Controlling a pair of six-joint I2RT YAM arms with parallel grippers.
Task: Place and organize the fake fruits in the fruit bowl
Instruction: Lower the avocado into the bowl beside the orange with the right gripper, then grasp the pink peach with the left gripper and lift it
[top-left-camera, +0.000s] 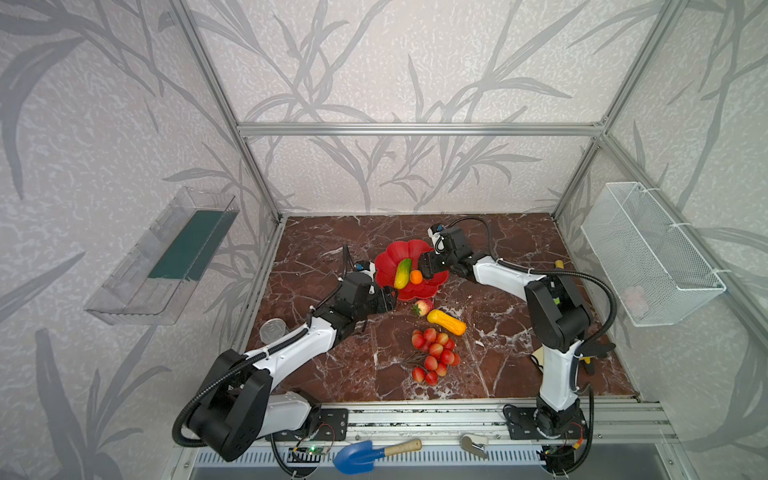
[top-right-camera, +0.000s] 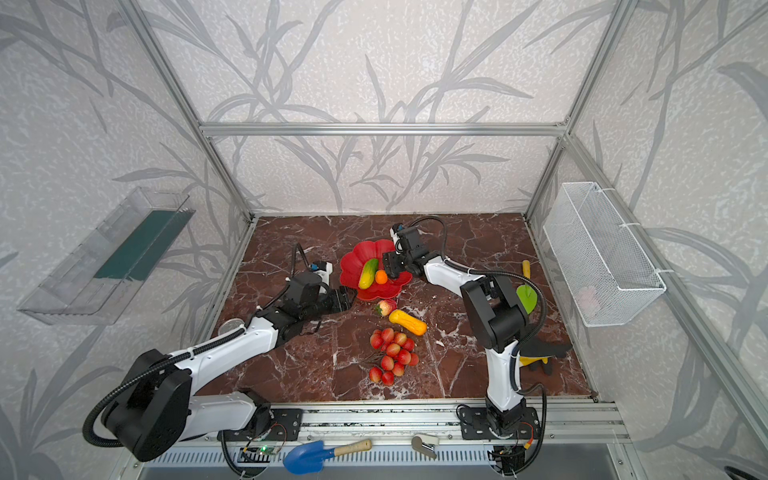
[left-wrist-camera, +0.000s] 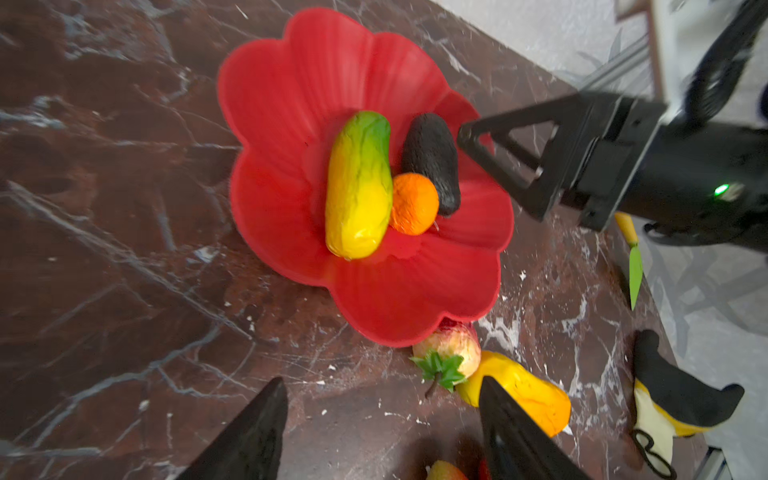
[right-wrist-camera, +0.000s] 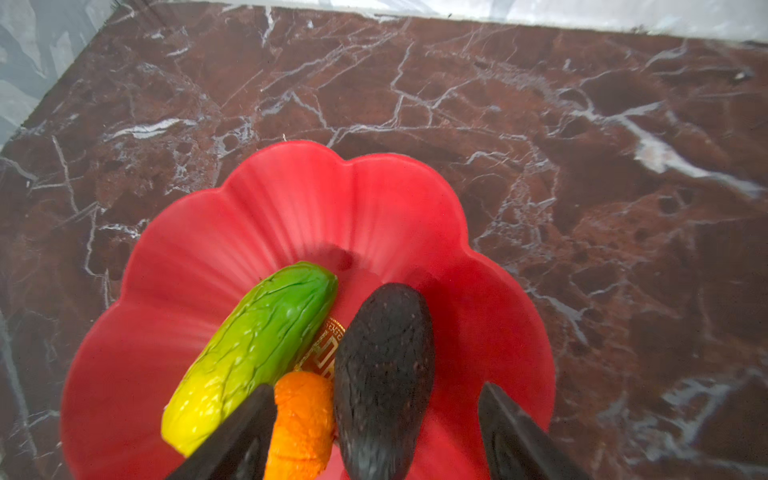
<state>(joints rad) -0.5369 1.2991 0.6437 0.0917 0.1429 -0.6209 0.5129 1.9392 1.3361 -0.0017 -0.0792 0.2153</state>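
Note:
The red flower-shaped fruit bowl (top-left-camera: 388, 257) (left-wrist-camera: 291, 83) stands mid-table. In it lie the green-yellow oblong (top-left-camera: 402, 273) (right-wrist-camera: 253, 349), the small orange ball (top-left-camera: 416, 276) (right-wrist-camera: 301, 419) and the dark avocado (left-wrist-camera: 432, 162) (right-wrist-camera: 384, 374). My right gripper (top-left-camera: 424, 270) (right-wrist-camera: 376, 386) hangs over the bowl's right side, open. The avocado lies loose between its fingers, with a gap on one side. On the table in front of the bowl are the strawberry (top-left-camera: 423, 308) (left-wrist-camera: 451, 347), the yellow-orange oblong (top-left-camera: 446, 322) (left-wrist-camera: 528, 395) and the bunch of red berries (top-left-camera: 434, 355). My left gripper (top-left-camera: 392, 300) (left-wrist-camera: 382, 380) is open and empty, just left of the strawberry.
A green trowel (top-right-camera: 527, 291) and a yellow-black glove (top-right-camera: 540, 353) lie by the right arm's base. A white wire basket (top-left-camera: 652, 253) hangs on the right wall and a clear bin (top-left-camera: 166, 257) on the left. A blue trowel (top-left-camera: 365, 455) lies on the front rail.

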